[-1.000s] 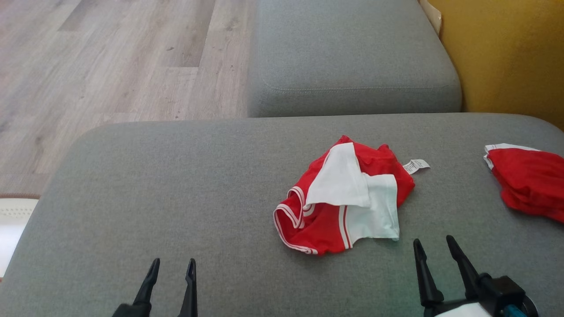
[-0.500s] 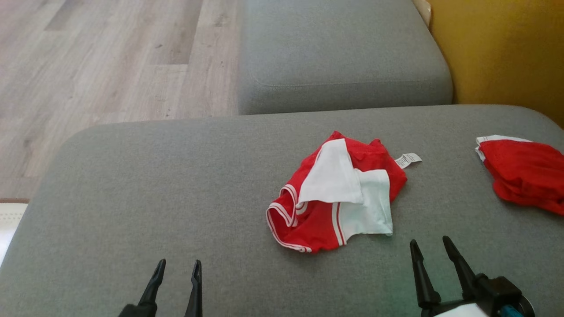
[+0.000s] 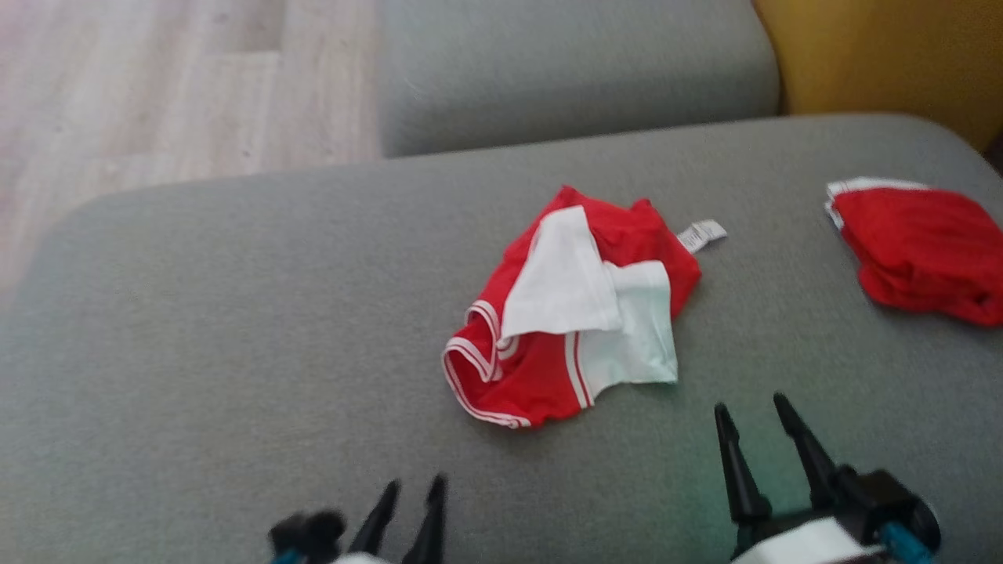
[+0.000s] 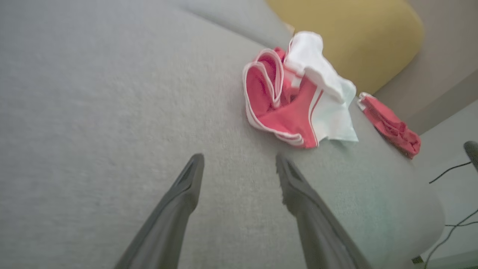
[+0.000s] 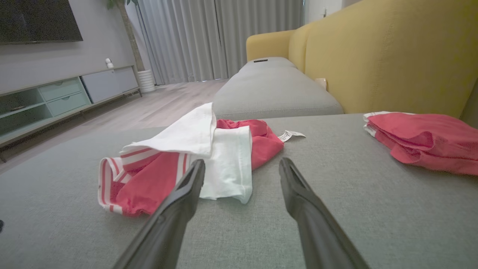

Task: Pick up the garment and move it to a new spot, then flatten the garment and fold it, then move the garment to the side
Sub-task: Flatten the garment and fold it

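1. We note the garment: red, with white panels and white double stripes along its hems.
2. Its label, at 1 o'clock of it, we log as white.
3. The second garment, at 3 o'clock: red, white edge.
4. The cushion: plain grey weave.
5. The sofa back: mustard yellow.
6. The floor: pale wood grain.

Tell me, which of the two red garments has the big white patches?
The crumpled garment in the middle of the grey cushion: white panels and striped trim. The other garment, at the cushion's right edge, is almost all red.
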You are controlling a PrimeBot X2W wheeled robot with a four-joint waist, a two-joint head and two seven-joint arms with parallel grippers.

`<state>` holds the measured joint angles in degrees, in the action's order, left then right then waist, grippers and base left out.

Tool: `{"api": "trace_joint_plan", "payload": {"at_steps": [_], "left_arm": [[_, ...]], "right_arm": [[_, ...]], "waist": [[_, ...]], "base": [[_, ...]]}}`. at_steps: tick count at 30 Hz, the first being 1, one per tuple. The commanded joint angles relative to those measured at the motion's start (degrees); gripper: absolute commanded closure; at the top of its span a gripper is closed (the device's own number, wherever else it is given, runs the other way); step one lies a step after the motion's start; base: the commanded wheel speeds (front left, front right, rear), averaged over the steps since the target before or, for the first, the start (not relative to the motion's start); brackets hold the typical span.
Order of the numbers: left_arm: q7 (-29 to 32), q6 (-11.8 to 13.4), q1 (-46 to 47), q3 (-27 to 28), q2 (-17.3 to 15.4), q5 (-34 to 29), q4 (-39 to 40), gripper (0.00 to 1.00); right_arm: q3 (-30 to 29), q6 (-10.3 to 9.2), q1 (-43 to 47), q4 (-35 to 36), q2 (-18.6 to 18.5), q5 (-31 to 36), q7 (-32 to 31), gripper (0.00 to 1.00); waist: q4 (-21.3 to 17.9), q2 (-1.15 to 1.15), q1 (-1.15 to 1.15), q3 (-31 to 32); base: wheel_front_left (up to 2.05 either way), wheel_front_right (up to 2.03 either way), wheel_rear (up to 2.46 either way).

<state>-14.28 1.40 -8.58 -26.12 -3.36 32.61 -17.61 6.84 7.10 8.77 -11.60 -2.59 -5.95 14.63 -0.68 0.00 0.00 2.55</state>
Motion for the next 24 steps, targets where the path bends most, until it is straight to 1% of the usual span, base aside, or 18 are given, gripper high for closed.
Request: {"api": "trace_joint_plan", "payload": {"at_steps": [1,7,10,16,19,21,22,23,24], "left_arm": [[-0.7,-0.4,6.0,-0.8,0.5,2.8,-0.2,0.0],[-0.5,-1.9,16.6,-12.3,0.5,13.5,-6.5,0.0],[-0.5,-1.9,21.3,-16.3,0.5,18.1,-9.0,0.0],[-0.7,-0.1,28.3,-20.0,0.5,23.7,-14.0,0.0],[-0.7,1.7,30.5,-19.0,0.5,23.9,-15.6,0.0],[-0.7,2.0,31.0,-18.6,0.5,23.6,-15.8,0.0],[-0.7,2.3,31.3,-17.9,0.5,23.2,-15.9,0.61],[-0.7,2.2,31.4,-17.6,0.5,22.8,-15.9,1.0],[-0.7,2.1,31.7,-16.6,0.5,22.1,-15.4,1.0]], "right_arm": [[1.5,0.39,-4.2,2.3,-0.7,0.4,0.4,0.0],[2.1,0.39,-7.5,3.1,-2.0,0.3,0.4,0.0],[2.3,0.39,-9.2,3.5,-2.4,0.2,0.4,0.0],[2.4,0.39,-11.9,4.1,-2.5,0.0,0.4,0.0],[2.2,0.39,-12.5,4.3,-2.4,-0.2,0.4,0.0],[2.2,0.39,-12.6,4.3,-2.3,-0.2,0.4,0.0],[2.2,0.39,-12.7,4.2,-2.2,-0.2,0.4,0.0],[2.1,0.39,-12.7,4.2,-2.1,-0.3,0.4,0.0],[2.1,0.39,-12.7,4.2,-2.0,-0.4,0.4,0.0]], "waist": [[-2.2,0.0,0.0,-2.6],[-5.3,0.0,0.0,-8.5],[-6.7,0.0,0.0,-10.8],[-9.2,0.0,0.0,-14.0],[-10.0,0.0,0.0,-14.6],[-10.2,0.0,0.0,-14.6],[-10.4,0.0,0.0,-14.6],[-10.6,0.0,0.0,-14.4],[-10.7,0.0,0.0,-14.2]], "base": [[0.0,0.0,0.0],[0.0,0.0,0.0],[0.0,0.0,0.0],[0.0,0.0,0.0],[0.0,0.0,0.0],[0.0,0.0,0.0],[0.0,0.0,0.0],[0.0,0.0,0.0],[0.0,0.0,0.0]]}}
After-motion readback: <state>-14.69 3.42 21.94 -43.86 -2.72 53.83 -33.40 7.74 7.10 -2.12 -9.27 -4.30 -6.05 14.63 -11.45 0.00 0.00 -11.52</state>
